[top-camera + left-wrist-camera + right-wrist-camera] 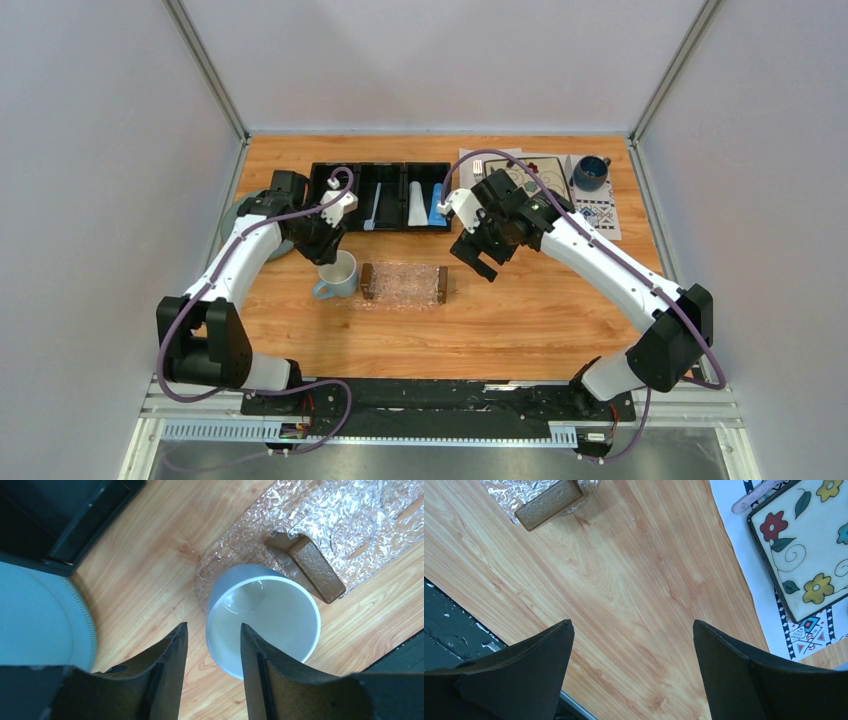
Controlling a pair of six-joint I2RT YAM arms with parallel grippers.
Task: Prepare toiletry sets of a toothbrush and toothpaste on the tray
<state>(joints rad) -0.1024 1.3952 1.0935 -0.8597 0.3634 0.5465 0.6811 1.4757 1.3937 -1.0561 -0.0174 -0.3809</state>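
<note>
The toothbrush (375,208), pale blue and white, lies in the middle compartment of the black organizer (380,170). A white tube (417,205) and a blue tube (437,206) lie in its right compartment. The clear tray (403,283) with brown end bars sits mid-table and holds nothing; it also shows in the left wrist view (345,515), and one end bar shows in the right wrist view (549,504). My left gripper (325,250) (212,630) is open, its jaws straddling the rim of a light blue mug (265,620). My right gripper (478,262) (631,630) is open and empty over bare wood, right of the tray.
The light blue mug (338,275) stands touching the tray's left end. A teal plate (35,615) lies at the left under my left arm. A floral plate (809,545), a pink handle (756,495) and a dark blue mug (590,172) rest on a placemat (600,215) at the back right.
</note>
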